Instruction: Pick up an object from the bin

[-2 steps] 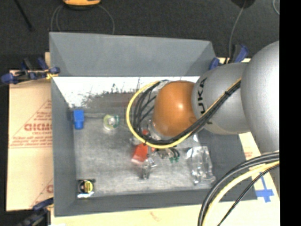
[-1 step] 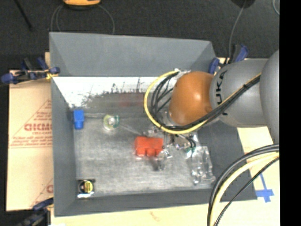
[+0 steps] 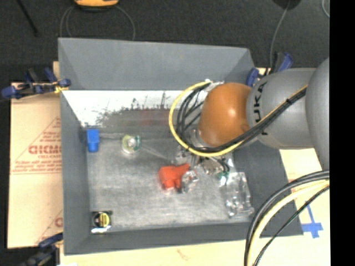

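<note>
Because the red lump [image 3: 170,177] lies near the middle of the bin [image 3: 74,176] floor, a little toward the near wall, with the end effector [image 3: 187,180] low and right against its right-hand side, I judge this to be the closing-in part of the pick. Whether the end effector is spread, pressed together or already pinching the lump I cannot tell: the orange cover [image 3: 224,115] and the looped cables [image 3: 183,121] on the wrist hide most of it.

To do the step well, the tool should straddle the lump across its narrow side and settle squarely onto it before any lift. The lift itself should go straight up, so the soft-looking thing does not slip out sideways.

The lump looks irregular, somewhat longer than wide. Its long axis seems to run from lower left to upper right in the camera view, with the upper-right end toward the tool. I would not call this certain, and no clear front or back shows.

Just right of the tool is a small green bit [image 3: 222,176], and beyond it a clear plastic piece [image 3: 238,195] near the right wall; both could be brushed on the way up. A clear round thing [image 3: 131,143] and a blue block [image 3: 92,139] lie well apart to the left. A small yellow-and-black thing [image 3: 101,219] sits in the near-left corner.
</note>
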`<state>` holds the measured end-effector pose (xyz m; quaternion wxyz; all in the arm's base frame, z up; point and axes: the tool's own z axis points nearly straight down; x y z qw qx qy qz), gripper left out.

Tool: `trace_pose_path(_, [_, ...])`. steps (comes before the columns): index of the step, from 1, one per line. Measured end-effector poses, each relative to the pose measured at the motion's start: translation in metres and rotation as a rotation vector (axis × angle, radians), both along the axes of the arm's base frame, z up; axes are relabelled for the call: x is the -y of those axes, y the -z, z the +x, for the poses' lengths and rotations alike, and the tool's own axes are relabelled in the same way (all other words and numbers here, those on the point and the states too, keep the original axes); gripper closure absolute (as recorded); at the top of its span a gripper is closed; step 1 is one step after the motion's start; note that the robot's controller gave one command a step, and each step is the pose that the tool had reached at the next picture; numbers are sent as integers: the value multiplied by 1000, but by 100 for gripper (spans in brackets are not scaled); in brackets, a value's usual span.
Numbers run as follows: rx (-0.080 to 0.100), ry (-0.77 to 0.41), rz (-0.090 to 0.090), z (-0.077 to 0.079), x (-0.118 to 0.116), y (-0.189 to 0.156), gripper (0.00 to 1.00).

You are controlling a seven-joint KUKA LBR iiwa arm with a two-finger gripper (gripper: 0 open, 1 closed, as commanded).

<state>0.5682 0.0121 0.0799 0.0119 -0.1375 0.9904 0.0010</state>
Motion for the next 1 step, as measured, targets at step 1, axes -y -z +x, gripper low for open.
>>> trace_pose_path(1, [-10, 2, -8, 8, 34, -152, 100])
